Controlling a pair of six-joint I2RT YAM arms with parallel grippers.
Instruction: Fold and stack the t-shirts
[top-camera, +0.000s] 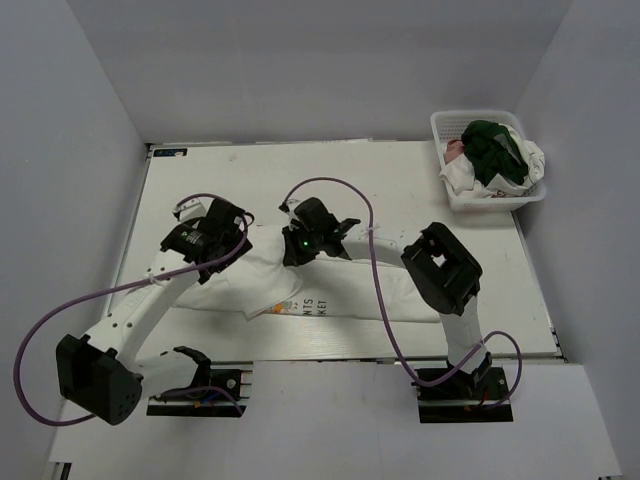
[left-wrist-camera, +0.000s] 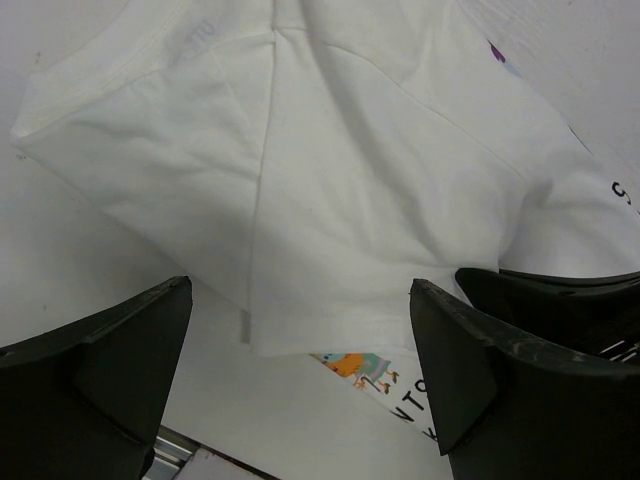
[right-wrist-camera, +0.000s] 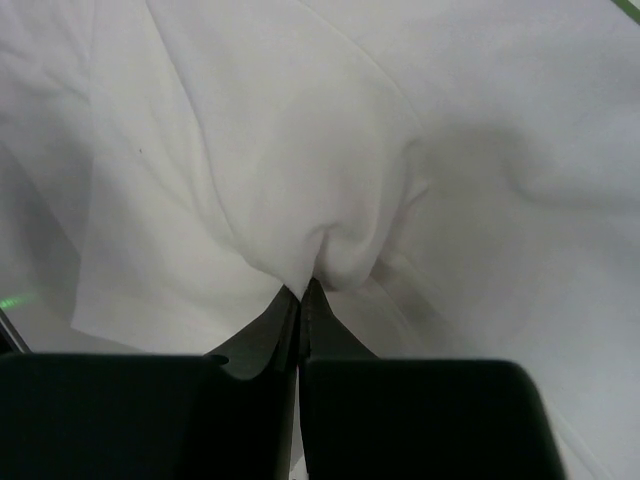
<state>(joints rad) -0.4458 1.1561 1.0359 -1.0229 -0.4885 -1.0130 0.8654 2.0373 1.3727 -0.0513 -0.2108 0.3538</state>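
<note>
A white t-shirt (top-camera: 265, 285) with a small multicoloured graphic (left-wrist-camera: 360, 368) and dark lettering (top-camera: 312, 308) lies partly folded across the middle of the table. My right gripper (right-wrist-camera: 302, 292) is shut on a pinched ridge of its white cloth (right-wrist-camera: 330, 230), near the shirt's upper middle (top-camera: 296, 243). Over the shirt's left part my left gripper (left-wrist-camera: 300, 345) hangs open, its fingers (left-wrist-camera: 100, 380) wide apart above a folded edge, with nothing between them. Further t-shirts, dark green (top-camera: 490, 150), pink (top-camera: 455, 150) and white (top-camera: 530, 160), are heaped in the basket.
The white lattice basket (top-camera: 440, 125) stands at the table's far right corner. Purple cables (top-camera: 380, 290) loop from both arms over the shirt and table. Grey walls close in the table on the left, back and right.
</note>
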